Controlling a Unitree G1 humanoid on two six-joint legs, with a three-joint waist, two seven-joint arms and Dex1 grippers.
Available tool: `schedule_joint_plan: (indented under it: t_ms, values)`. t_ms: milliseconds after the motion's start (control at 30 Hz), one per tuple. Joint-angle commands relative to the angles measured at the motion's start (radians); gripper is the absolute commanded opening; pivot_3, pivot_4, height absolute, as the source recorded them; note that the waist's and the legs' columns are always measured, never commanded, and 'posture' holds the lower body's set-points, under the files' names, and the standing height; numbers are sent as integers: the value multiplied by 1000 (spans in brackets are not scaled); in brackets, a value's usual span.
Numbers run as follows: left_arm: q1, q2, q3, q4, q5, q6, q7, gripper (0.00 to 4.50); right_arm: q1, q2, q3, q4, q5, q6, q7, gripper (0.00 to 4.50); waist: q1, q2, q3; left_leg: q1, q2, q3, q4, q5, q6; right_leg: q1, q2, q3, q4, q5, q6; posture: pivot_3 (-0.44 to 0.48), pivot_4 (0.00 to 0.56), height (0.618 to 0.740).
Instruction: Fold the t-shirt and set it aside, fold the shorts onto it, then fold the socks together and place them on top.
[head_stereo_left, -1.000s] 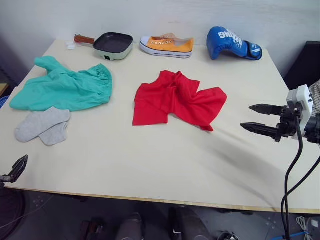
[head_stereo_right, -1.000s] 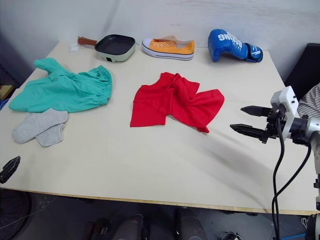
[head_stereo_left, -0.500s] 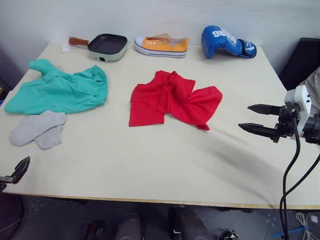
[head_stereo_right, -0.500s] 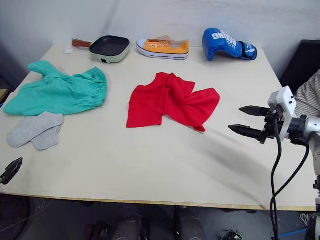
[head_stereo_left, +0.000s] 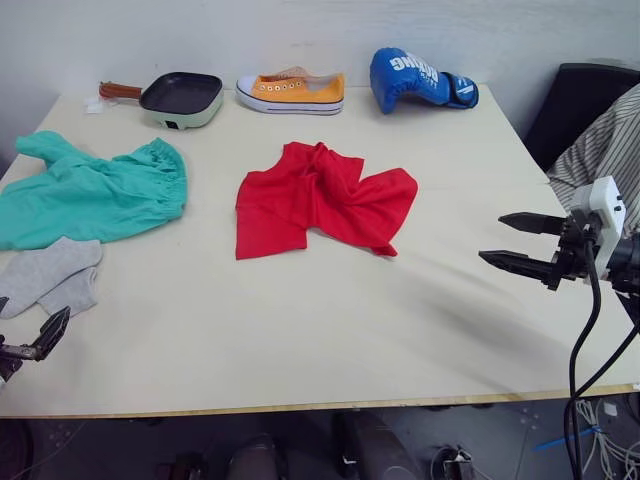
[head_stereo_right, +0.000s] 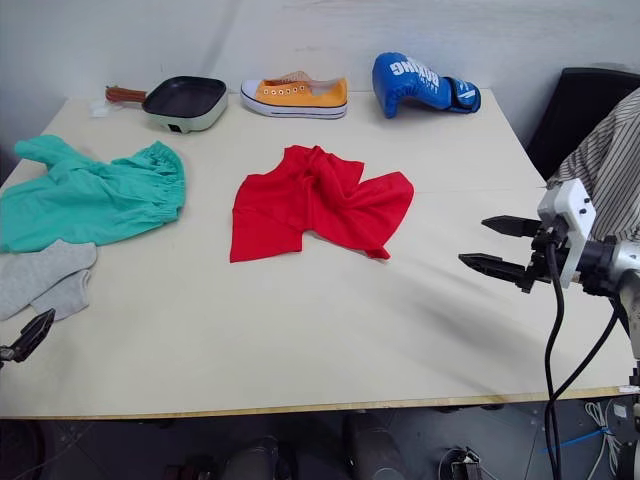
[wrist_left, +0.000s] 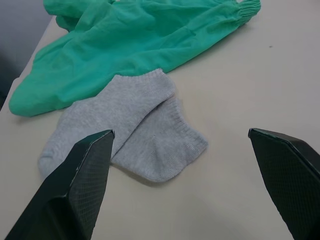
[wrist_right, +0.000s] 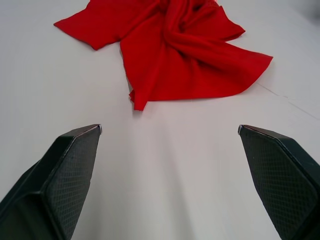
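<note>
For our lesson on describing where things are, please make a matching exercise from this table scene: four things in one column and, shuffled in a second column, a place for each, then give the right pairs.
Things
1. t-shirt
2. shorts
3. socks
4. boxing glove

Places
A. at the table's far edge, beside the orange shoe
B. crumpled near the middle of the table
C. at the robot's left, nearer the robot than the teal garment
D. spread at the robot's left, beyond the grey pair

Pairs: 1-B, 2-D, 3-C, 4-A
</note>
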Motion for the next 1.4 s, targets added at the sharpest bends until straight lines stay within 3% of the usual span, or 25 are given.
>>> schedule_joint_plan:
  t_ms: [33,167,233,400,533,833,933,1267,1333,1400]
  values:
    - [-42,42,-43,-80,-47,47,-32,4500,-1,-2,-28,-74,16,-2,-17,4482,1,0,0,0,0,0,0,0,0,0,0,0,0,0,0,0,150,740]
    - [-83,99,-158,-150,-59,73,-114,4500,-15,11,0,-139,30,48,-46,4482,0,-1,0,0,0,-1,0,0,0,0,0,0,0,0,0,0,150,740]
    - [-127,150,-267,-162,-35,72,-174,4500,-11,29,36,-197,19,43,-58,4482,-2,-1,0,0,0,-1,0,0,0,0,0,0,0,0,0,0,150,740]
    - [-381,222,-590,-55,99,-15,-276,4500,-3,80,176,-253,-107,-52,-92,4482,-1,0,0,0,-1,-2,-1,2,-2,0,0,-1,0,0,0,0,150,740]
    - [-744,131,-884,268,315,-183,-326,4500,-73,160,351,-156,-314,-199,-164,4482,4,0,-1,0,-2,-1,0,3,-2,0,0,-2,-1,0,1,0,150,740]
    - [-1081,-12,-1061,816,527,-500,-320,4500,-230,327,435,58,-455,-223,-288,4482,-3,0,-1,-1,0,4,-1,4,-4,-4,2,0,3,0,0,0,150,740]
    - [-1132,-35,-1080,918,551,-550,-339,3912,-240,368,422,82,-448,-199,-306,3599,-2,0,-1,0,-1,4,1,4,-4,-3,1,0,6,0,0,0,150,740]
    - [-1187,-41,-1079,1068,577,-617,-356,767,-232,425,429,122,-475,-157,-340,69,-4,0,-1,0,-1,3,11,4,-4,-3,0,0,14,0,0,0,150,740]
    - [-1177,-30,-1075,1061,573,-619,-373,116,-234,420,428,134,-480,-171,-340,0,-4,0,-1,0,0,3,11,4,-4,-3,0,0,14,0,0,0,150,740]
    - [-1158,-11,-1070,1038,563,-614,-406,40,-235,412,426,146,-486,-197,-334,0,-6,0,-1,0,0,3,11,4,-4,-3,0,0,14,0,0,0,150,740]
